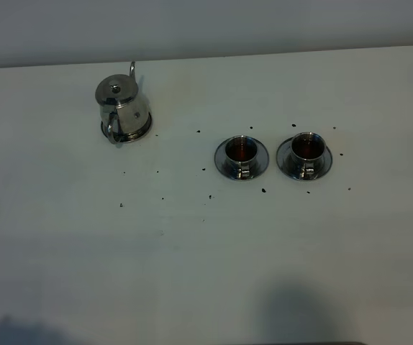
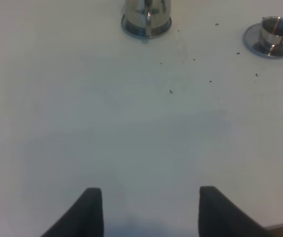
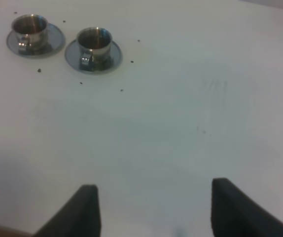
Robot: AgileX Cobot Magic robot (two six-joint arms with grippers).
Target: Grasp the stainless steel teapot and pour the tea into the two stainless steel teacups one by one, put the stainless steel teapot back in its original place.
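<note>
The stainless steel teapot (image 1: 122, 108) sits in the upper left of the overhead frame, parked on its round saucer (image 1: 140, 131). It's a shiny little pot with a round belly, a knobbed lid, a thin spout poking up toward the back edge of the table (image 1: 192, 273), and a loop handle facing the front. No brand or writing readable on it from here.

Right of center are the two steel cups, each on its own wide saucer: the left cup (image 1: 241, 151) and the right cup (image 1: 308, 147), just beside each other and well apart from the pot. Both show something dark reddish-brown inside. Little dark specks (image 1: 263, 190) are scattered on the white tabletop around them.

The overhead shot shows neither arm. The left wrist view shows the left gripper (image 2: 149, 212) with its jaws spread wide, holding nothing, with the pot cut off at the top edge. The right wrist view shows the right gripper (image 3: 154, 210), also wide apart and empty, with only the cups in the upper left.
</note>
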